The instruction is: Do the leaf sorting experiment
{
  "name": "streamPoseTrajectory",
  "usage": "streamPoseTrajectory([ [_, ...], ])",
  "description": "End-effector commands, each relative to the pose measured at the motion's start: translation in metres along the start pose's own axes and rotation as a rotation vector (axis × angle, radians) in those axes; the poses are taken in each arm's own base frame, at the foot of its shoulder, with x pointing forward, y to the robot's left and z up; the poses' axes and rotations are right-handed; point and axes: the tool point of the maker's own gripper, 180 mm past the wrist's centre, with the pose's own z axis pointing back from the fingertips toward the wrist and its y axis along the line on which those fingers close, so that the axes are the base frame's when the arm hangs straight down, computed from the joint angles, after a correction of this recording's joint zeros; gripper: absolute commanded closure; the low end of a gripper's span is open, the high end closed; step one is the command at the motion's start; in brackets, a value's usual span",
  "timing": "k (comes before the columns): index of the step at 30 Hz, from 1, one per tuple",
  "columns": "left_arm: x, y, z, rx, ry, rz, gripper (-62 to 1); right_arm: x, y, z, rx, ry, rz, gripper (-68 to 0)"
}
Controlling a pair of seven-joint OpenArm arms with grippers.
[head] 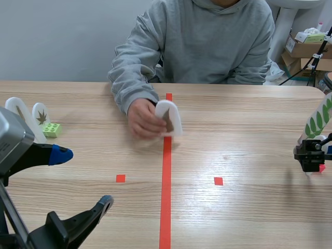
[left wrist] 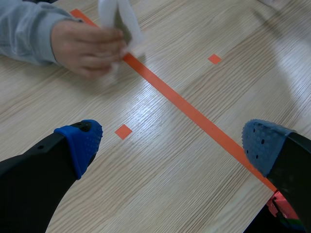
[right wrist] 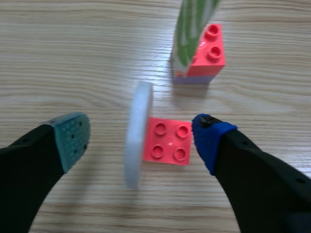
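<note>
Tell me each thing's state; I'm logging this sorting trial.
left robot hand: open, empty.
right robot hand: open, gripping nothing.
white card: upright between its fingers, against red brick.
brown-leaf card: upright, held by person's hand.
green-leaf card: upright.
leaf cards by green brick: upright.

The desk [head: 259, 140] was pale wood grain with a soft sheen, the red brick [right wrist: 167, 141] glossy studded plastic, the white card [right wrist: 137, 136] beside it smooth and matt, the person's sweatshirt [head: 207, 46] soft grey cloth, the blue pads [left wrist: 82, 143] dimpled rubber.
</note>
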Motion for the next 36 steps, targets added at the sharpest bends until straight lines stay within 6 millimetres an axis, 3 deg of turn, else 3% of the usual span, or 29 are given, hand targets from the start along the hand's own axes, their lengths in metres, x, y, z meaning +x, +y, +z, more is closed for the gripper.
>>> streamPoseTrajectory([
  [1,0.012,0.001,0.0,0.006,-0.041,0.001,-61.7,0.019,-0.019,0.006,-0.038,-0.055,-0.004,-49.1],
  [3,0.012,0.001,0.0,0.006,-0.041,0.001,-61.7,0.02,-0.02,0.01,-0.024,-0.064,-0.008,-53.0],
  [8,0.012,0.001,0.0,0.006,-0.04,0.001,-61.7,0.027,-0.025,0.026,-0.005,-0.105,0.007,-55.0],
  [13,0.012,0.001,0.0,0.006,-0.04,0.001,-61.7,0.028,-0.014,0.051,0.076,-0.145,0.088,-56.5],
  [24,0.011,0.007,0.002,0.024,-0.036,-0.009,-61.7,0.006,0.04,0.129,0.251,-0.144,0.323,-59.2],
  [30,0.011,0.014,0.005,0.043,-0.034,-0.012,-61.7,0.0,0.083,0.167,0.354,-0.155,0.339,-59.2],
  [36,0.014,0.009,0.005,0.015,-0.05,0.01,-61.7,0.004,0.132,0.189,0.452,-0.176,0.365,-59.2],
])
